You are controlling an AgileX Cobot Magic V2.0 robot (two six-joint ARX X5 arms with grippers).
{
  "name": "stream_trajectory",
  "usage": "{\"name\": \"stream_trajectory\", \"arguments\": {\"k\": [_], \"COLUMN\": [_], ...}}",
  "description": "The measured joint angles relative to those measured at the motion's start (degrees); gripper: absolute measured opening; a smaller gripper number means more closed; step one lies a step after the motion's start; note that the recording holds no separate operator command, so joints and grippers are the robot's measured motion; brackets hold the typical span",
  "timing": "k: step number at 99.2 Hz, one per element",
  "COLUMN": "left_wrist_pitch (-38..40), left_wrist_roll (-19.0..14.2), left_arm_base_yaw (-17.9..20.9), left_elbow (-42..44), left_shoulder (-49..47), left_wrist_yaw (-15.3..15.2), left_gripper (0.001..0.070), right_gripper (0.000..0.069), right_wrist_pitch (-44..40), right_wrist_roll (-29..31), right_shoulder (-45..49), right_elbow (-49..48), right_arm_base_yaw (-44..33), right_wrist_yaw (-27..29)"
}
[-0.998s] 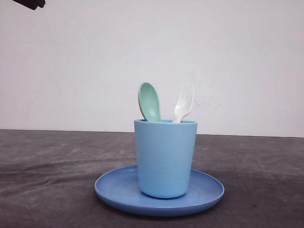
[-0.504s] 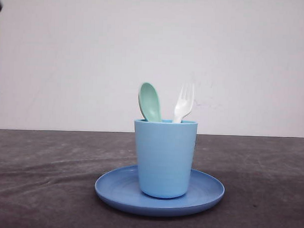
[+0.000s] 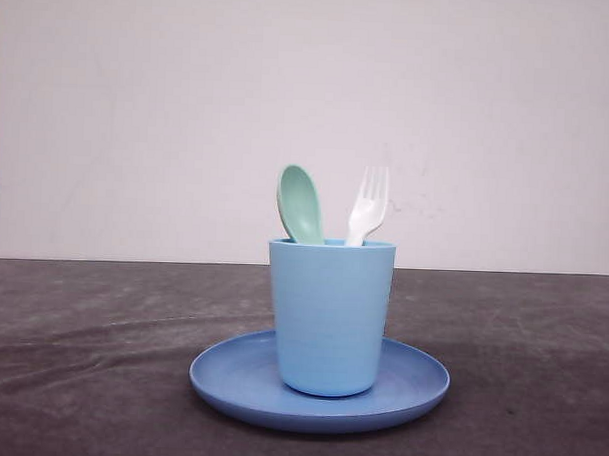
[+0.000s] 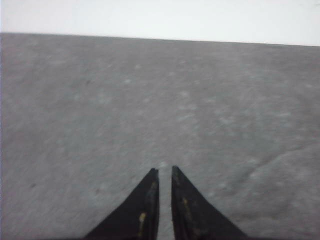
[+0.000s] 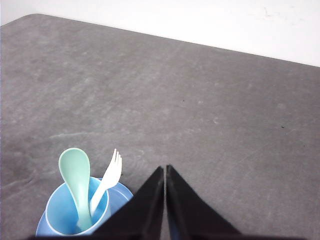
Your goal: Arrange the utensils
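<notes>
Dark grey tabletop (image 3: 90, 361) runs across the lower part of the front view, with a plain pale wall behind it. At lower centre of that frame a blue plate (image 3: 219, 380) lies flat, and a light blue cup (image 3: 329, 314) stands upright on it. Both utensils stand inside the cup, handles down. The mint-green spoon (image 3: 299, 204) has its long axis close to upright, leaning a little toward the upper left, with its bowl above the rim. The white fork (image 3: 367, 206) stands just beside it, long axis also near upright, tilted slightly toward the upper right, tines pointing up. The two heads are apart and spread into a shallow V.

In the right wrist view the cup sits at lower left, spoon (image 5: 75, 172) and fork (image 5: 112, 172) rising from it, while the right gripper (image 5: 165, 170) hangs at bottom centre, its jaws closed to a thin slit with nothing between them. The left gripper (image 4: 164, 172) hovers over bare table, its jaws nearly together too and holding nothing.

By my reading the sorting step is done: both pieces are in the cup and neither arm has hold of anything. What remains probably calls only for the arms to keep clear of the cup, since a knock could tip it.
</notes>
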Motion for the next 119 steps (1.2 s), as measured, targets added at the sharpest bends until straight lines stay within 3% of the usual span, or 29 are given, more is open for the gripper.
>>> {"name": "stream_trajectory", "arguments": {"k": [36, 119], "left_wrist_pitch": [-3.63, -3.45], "left_wrist_roll": [1.01, 1.44], "left_arm_base_yaw": [3.1, 3.21], "left_elbow": [-3.98, -4.04], "left_shoulder": [-7.15, -8.17], "left_wrist_yaw": [0.17, 1.36], "left_gripper": [0.0018, 0.0018], "right_gripper": [0.0005, 0.0005], "right_wrist_pitch": [0.0, 0.0], "right_wrist_roll": [-0.02, 0.0], "right_shoulder": [0.02, 0.0], "right_elbow": [0.0, 0.0], "right_arm_base_yaw": [0.0, 0.0], "right_wrist_yaw": [0.0, 0.0]}}
